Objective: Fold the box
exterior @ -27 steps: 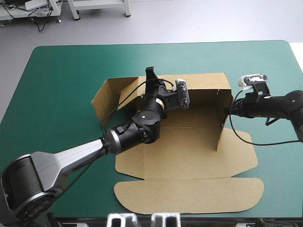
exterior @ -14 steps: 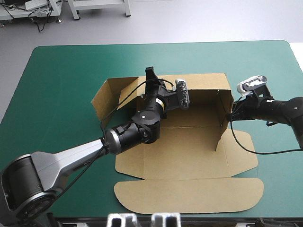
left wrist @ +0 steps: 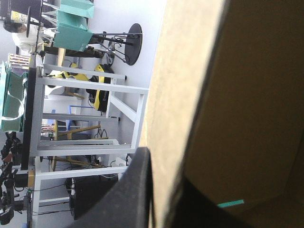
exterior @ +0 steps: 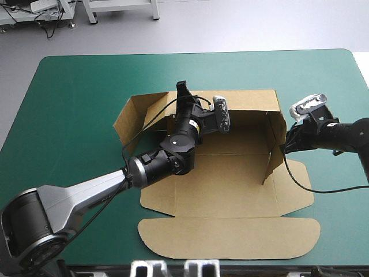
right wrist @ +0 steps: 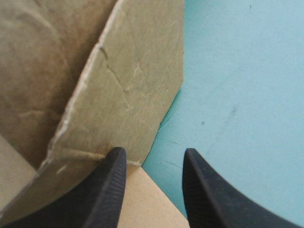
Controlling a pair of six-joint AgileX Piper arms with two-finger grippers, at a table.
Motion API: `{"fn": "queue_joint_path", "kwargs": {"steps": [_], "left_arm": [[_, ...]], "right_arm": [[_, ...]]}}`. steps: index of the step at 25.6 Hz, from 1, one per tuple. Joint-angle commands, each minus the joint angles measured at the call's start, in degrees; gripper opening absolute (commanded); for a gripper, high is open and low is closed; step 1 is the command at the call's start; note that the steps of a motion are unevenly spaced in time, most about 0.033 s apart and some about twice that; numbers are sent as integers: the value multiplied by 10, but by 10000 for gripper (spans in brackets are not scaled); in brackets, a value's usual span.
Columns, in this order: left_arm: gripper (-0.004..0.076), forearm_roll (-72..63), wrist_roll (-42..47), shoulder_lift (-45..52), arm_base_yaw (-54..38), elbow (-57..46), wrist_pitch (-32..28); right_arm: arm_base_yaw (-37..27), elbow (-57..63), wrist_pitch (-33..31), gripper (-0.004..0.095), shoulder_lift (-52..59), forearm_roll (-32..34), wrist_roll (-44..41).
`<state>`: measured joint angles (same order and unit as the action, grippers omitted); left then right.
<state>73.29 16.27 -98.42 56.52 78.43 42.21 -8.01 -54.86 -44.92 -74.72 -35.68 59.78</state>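
Note:
The brown box (exterior: 230, 184) lies mid-table with its back wall (exterior: 248, 101), left flap (exterior: 130, 118) and right wall (exterior: 275, 138) raised. Its lid (exterior: 230, 236) lies flat toward the near edge. My left gripper (exterior: 183, 92) is at the top edge of the back wall near its left end. In the left wrist view the left gripper (left wrist: 161, 171) is shut on the board (left wrist: 247, 95), one finger on each face. My right gripper (exterior: 285, 144) is just outside the right wall. The right gripper (right wrist: 154, 156) is open, one finger beside that wall (right wrist: 128, 85).
The teal-green cover (right wrist: 237, 71) lies bare beside the right wall. The rounded side flap (exterior: 300, 184) lies flat on the table under the right arm's cable. The table's right edge is close behind the right arm.
My right gripper has shifted slightly outward and toward the near edge, and the right wall leans a little more outward. The left arm keeps its hold on the back wall.

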Motion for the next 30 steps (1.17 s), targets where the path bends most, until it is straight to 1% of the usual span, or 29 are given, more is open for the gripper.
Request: {"fn": "queue_joint_path", "kwargs": {"steps": [1,7,9,12,15,22,25,28,29,30], "left_arm": [[-10,12,10,23,2,14,-6],[-10,25,36,23,2,14,-29],[-10,26,38,23,2,14,-29],[-10,26,34,23,2,14,-28],[-10,27,34,23,2,14,-29],[-10,27,34,23,2,14,-24],[-10,27,34,23,2,14,-22],[-10,27,34,23,2,14,-22],[-10,27,34,23,2,14,-22],[-10,27,34,23,2,14,-22]], "right_arm": [[-3,-5,-51,376,30,44,39],[-3,-6,-105,376,46,36,41],[-3,-6,-105,376,46,19,41],[-3,-6,-82,376,46,-27,66],[-3,-6,-48,376,45,-38,73],[-3,-6,-21,376,45,-2,73],[-3,-6,11,376,45,44,58],[-3,-6,35,376,45,55,52],[-3,-6,37,369,45,47,71],[-3,-6,30,345,40,37,108]]}}
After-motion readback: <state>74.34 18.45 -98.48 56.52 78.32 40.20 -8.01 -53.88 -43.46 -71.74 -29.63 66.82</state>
